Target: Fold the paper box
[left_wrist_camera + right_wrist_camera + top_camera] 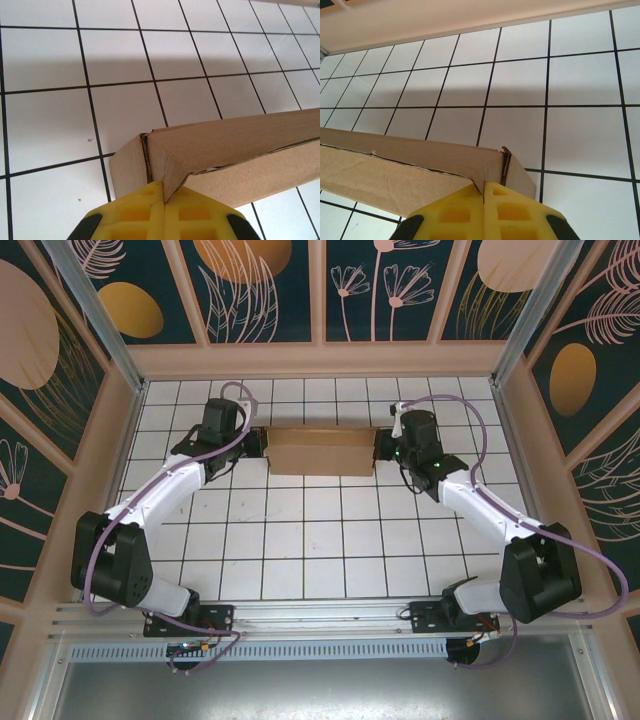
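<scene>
**A:** Where are we on the fold?

**B:** Late, I'd judge. The paper box is already a long brown rectangle. It lies across the far half of the table, about midway between its left and right edges.

**A:** And the arms?

**B:** The left gripper is pinched tight on the box's left end, with a corner of cardboard nipped between its yellow fingers. The right gripper is clamped the same way on the right end.

**A:** Finished, then?

**B:** Not quite, I think. The top between the long sides looks open along its whole length.

**A:** So what next?

**B:** Both grippers want opening, to let go of the ends. Letting one end go first could tilt the box. Whether it rests on the tiles, I cannot tell.
</scene>
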Available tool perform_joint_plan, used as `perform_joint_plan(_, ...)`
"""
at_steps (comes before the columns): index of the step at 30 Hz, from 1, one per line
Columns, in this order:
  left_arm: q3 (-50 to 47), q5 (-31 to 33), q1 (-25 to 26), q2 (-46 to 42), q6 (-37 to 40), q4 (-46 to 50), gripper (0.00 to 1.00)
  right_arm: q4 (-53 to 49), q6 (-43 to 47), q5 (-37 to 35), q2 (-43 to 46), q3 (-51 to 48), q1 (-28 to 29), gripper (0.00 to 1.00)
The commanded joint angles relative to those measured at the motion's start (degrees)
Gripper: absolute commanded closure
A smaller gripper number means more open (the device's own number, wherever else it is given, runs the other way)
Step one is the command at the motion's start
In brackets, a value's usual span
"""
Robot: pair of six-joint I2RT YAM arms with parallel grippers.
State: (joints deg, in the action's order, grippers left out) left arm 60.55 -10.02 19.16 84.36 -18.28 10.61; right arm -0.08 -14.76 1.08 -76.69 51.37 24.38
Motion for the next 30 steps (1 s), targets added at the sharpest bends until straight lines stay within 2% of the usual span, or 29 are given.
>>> perform_joint_plan(1,-4.5,2.5,0.1,0.0,-3.3,0.2,1.0,-0.1,-0.9,-3.8,0.7,-3.8,0.0,1.0)
perform_joint_plan(12,-11.2,3.7,0.3,2.4,-8.5,-8.9,1.0,4.4,-2.2,-2.2,-4.8,-6.9,0.0,1.0)
perform_joint_plan(22,-12.7,5.9,3.1,3.5,-6.8,-6.8,1.0,4.9,-0.3,-0.6,-2.9,-8.3,0.4,0.98)
perform_joint_plan(30,-19.0,6.1,3.7,2.0,-9.8,-9.0,1.0,3.3,-1.1,0.7,-5.2,-7.4,-0.2,0.99)
